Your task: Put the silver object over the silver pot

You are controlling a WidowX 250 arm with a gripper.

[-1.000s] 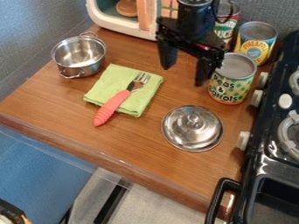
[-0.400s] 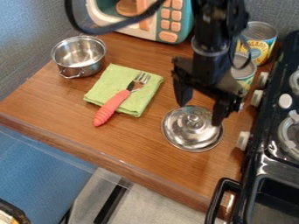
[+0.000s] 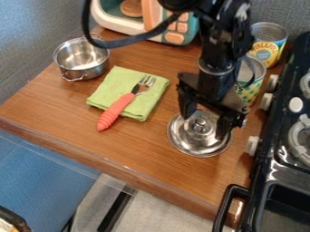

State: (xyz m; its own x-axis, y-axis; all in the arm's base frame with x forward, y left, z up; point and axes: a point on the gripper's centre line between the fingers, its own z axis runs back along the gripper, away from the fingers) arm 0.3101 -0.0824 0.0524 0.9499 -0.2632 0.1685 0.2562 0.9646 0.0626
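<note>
Folded green cloth (image 3: 148, 103) lies between the silver lid (image 3: 192, 143) at right and the silver pot (image 3: 80, 58) at far left. A red-handled fork (image 3: 115, 110) rests aslant on it, handle over its near edge. The gripper (image 3: 205, 122) is at the lid's knob, fingers apart. Two cans stand beyond the lid; the stove (image 3: 283, 161) borders the counter's right.

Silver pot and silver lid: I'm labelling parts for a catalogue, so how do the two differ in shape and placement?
The silver pot is a deep, open bowl, while the silver lid is shallow. The pot has two side loop handles; the lid has one central knob. The pot stands beside the green cloth; the lid lies beneath the gripper. Both are round, shiny metal.
</note>
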